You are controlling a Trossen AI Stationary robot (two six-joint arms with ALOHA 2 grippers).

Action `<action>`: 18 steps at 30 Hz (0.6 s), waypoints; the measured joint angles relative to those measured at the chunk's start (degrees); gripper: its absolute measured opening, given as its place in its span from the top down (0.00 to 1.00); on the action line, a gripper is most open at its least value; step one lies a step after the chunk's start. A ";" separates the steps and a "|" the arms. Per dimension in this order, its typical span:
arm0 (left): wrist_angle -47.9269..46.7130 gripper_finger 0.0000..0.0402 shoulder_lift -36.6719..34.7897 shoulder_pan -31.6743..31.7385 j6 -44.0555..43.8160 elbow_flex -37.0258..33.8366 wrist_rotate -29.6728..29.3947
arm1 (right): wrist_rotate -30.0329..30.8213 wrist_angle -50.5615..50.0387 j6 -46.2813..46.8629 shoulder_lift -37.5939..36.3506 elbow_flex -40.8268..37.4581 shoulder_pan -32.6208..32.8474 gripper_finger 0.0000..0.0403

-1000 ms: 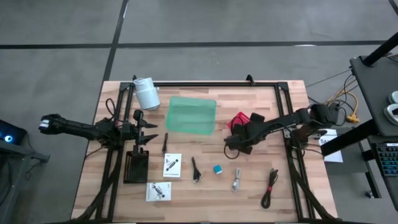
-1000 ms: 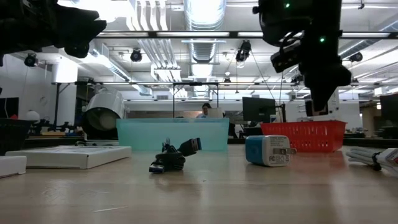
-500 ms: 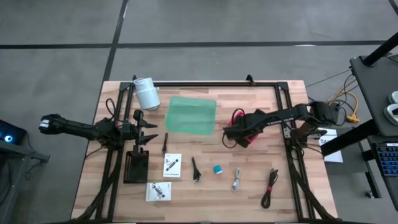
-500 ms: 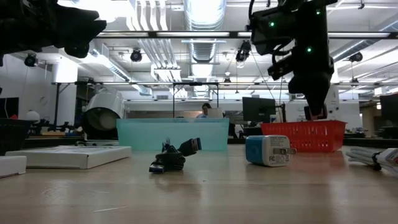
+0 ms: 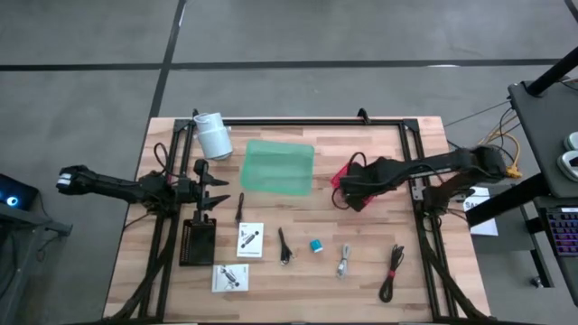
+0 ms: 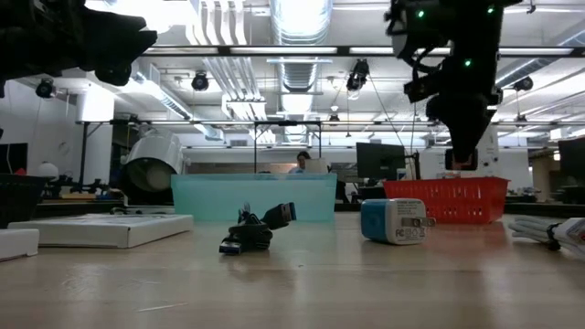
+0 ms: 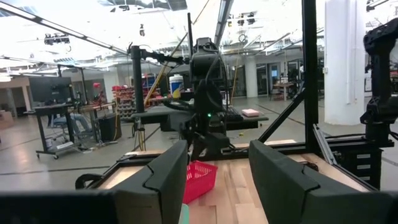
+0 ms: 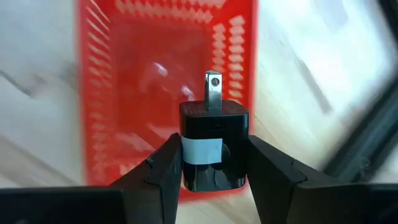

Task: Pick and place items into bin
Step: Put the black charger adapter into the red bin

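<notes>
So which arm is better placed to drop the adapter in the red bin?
Right: its gripper holds the black adapter directly over the red bin. The left gripper waits, open, at the table's left.

Right arm covers most of the red bin (image 5: 348, 171) at centre right, seen from above; bench (image 8: 37, 74) blurs around it.

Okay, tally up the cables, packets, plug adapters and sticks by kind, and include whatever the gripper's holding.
White printed packets: 2
Black cables: 2
Silver cable: 1
Blue plug charger: 1
Black stick: 1
Black plug adapter, held in the right gripper over the red basket: 1
Total: 8
</notes>
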 joint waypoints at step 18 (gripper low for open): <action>0.11 0.61 0.08 0.01 0.00 0.00 -0.03 | -3.15 9.41 4.06 -13.58 -13.29 -0.07 0.66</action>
